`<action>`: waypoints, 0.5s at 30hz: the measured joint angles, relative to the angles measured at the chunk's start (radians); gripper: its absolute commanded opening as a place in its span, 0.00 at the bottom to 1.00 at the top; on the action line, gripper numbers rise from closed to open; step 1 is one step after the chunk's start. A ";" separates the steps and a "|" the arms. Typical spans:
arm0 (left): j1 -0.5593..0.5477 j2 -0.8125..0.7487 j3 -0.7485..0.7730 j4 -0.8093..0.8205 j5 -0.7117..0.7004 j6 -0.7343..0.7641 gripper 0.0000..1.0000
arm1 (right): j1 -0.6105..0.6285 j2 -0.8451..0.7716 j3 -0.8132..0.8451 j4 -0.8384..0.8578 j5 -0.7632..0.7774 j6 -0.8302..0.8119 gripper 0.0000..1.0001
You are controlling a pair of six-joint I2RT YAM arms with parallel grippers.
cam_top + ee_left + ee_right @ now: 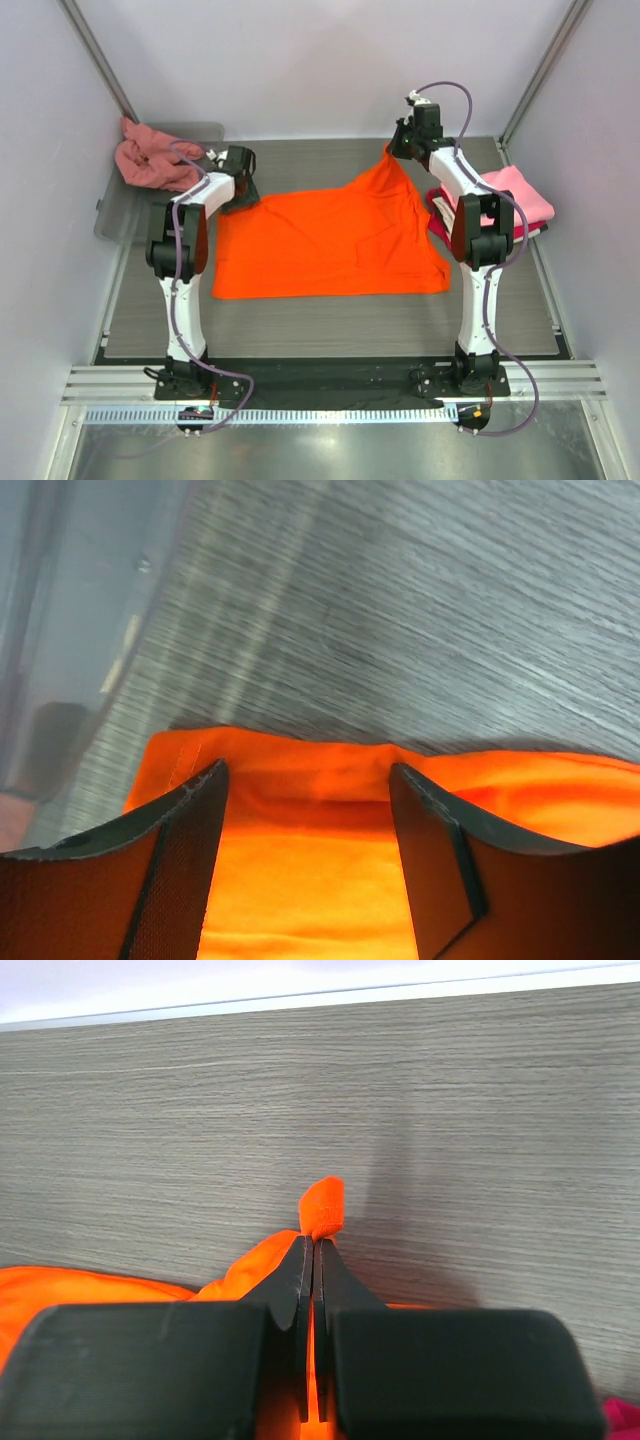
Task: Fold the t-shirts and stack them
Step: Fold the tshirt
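The bright orange t-shirt point(330, 240) lies spread on the table's middle. My right gripper point(393, 150) is shut on its far right corner and holds it lifted; in the right wrist view a tuft of orange cloth point(323, 1207) sticks out past the closed gripper point(314, 1245). My left gripper point(240, 196) is low at the shirt's far left corner. In the left wrist view it point(308, 780) is open, with the orange shirt's edge point(300, 810) between its fingers point(185, 860). A light pink shirt point(515, 195) lies folded on a crimson red one point(438, 215) at the right. The salmon-pink shirt point(150, 160) lies crumpled at the far left.
The salmon-pink shirt rests on a clear grey plastic tray point(113, 218) at the table's far left edge. White walls and metal posts enclose the table. The folded pile sits close beside my right arm.
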 measured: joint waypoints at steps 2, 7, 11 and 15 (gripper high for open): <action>0.004 0.007 0.002 0.001 0.015 -0.014 0.54 | 0.000 0.000 -0.001 0.000 0.000 0.000 0.01; 0.034 0.011 0.008 0.005 0.045 -0.031 0.14 | -0.001 0.000 -0.001 0.002 -0.004 0.001 0.01; 0.046 0.015 0.013 0.005 0.063 -0.045 0.00 | -0.001 0.000 -0.001 0.003 -0.008 0.009 0.01; 0.046 0.015 0.015 0.004 0.065 -0.043 0.07 | -0.001 0.000 -0.001 0.003 -0.008 0.014 0.01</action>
